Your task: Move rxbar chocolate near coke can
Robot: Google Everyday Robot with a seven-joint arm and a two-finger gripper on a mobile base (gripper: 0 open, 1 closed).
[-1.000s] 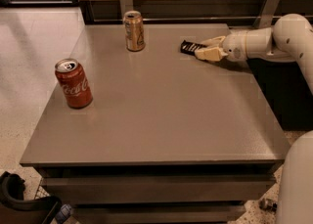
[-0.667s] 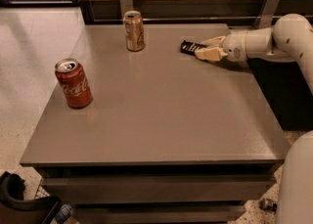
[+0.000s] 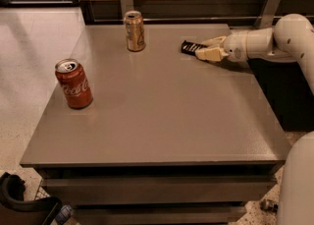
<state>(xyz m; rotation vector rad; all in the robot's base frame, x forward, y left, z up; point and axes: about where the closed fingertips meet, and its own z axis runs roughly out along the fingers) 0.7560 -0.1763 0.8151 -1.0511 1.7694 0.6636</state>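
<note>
The rxbar chocolate (image 3: 189,47) lies flat on the grey counter (image 3: 162,116) towards its far right part, a small black bar with its left end free and its right end reaching into the claw (image 3: 201,49). The claw comes in low from the right on a white arm (image 3: 267,42), just above the counter top, and sits at the bar's right end. It is shut, but whether it is clamped on the bar, I cannot tell. The coke can (image 3: 73,83) stands upright near the left edge of the counter, well apart from the bar and nearer than it. A gold can (image 3: 134,31) stands upright at the far side, left of the bar, roughly level with it.
</note>
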